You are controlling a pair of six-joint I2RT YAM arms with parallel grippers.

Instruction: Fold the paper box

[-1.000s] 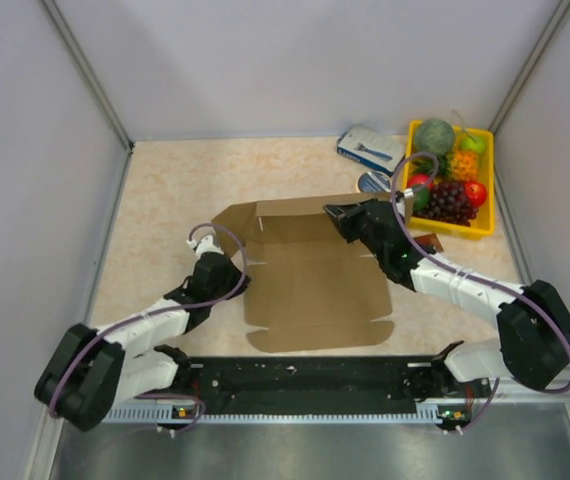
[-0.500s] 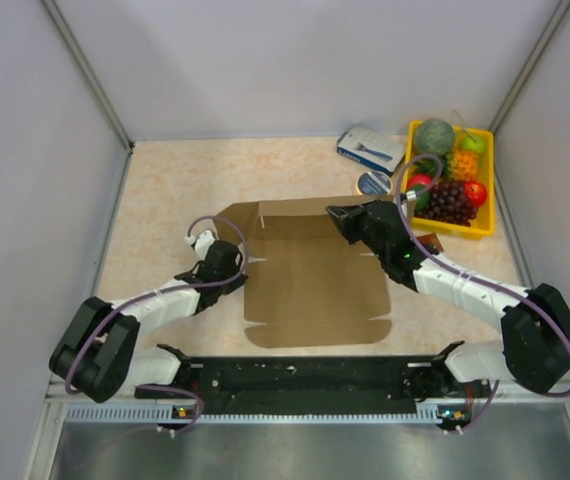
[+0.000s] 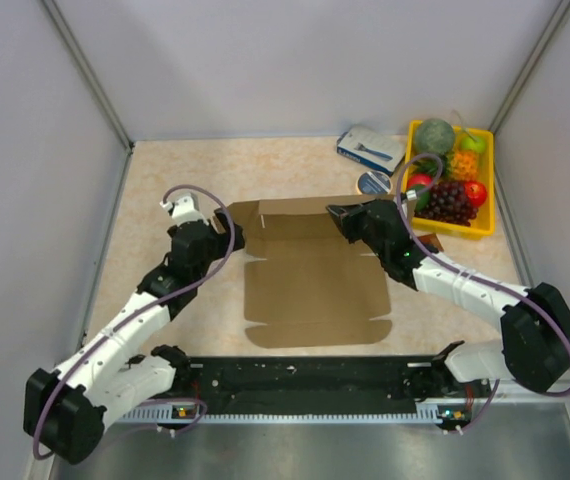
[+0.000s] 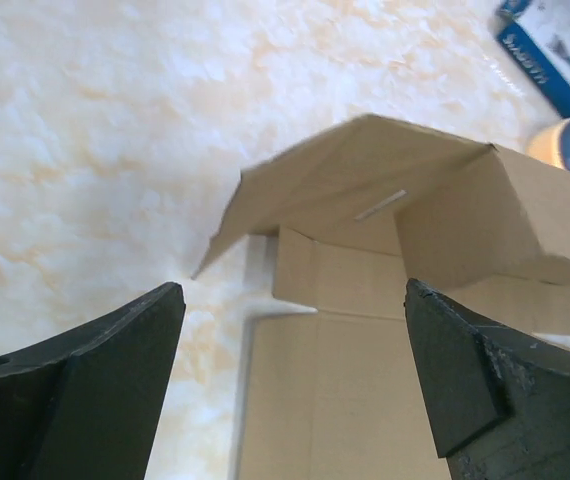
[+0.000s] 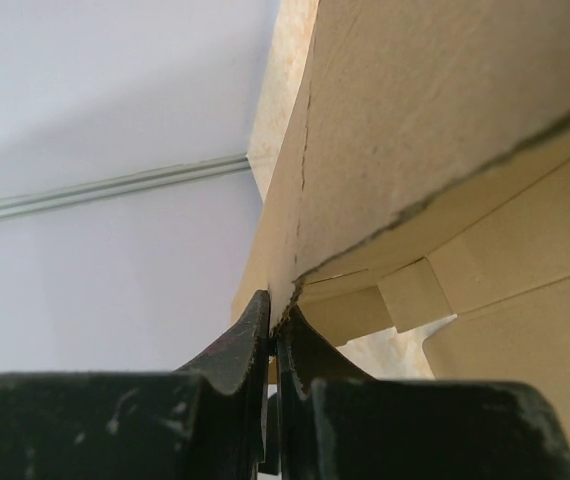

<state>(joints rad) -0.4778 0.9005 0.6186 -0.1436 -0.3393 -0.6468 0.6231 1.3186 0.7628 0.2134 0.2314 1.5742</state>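
Advanced from the left edge of the paper box (image 3: pixel 310 285) to its far-left corner flap, the left hand (image 3: pixel 229 228) hangs apart, not touching it. The paper box lies mid-counter (image 3: pixel 155 190), far flaps raised. The right hand (image 5: pixel 274 322) is clamped on the far wall's edge.

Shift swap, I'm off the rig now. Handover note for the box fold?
Right gripper: shut on the far wall of the box, holding it raised.
Left gripper: open, facing the far-left corner flap, not touching it.
Box: mid-table, base and near flaps lying flat.
Done: far wall lifted.
Left: side walls, near flaps, tucking shut.
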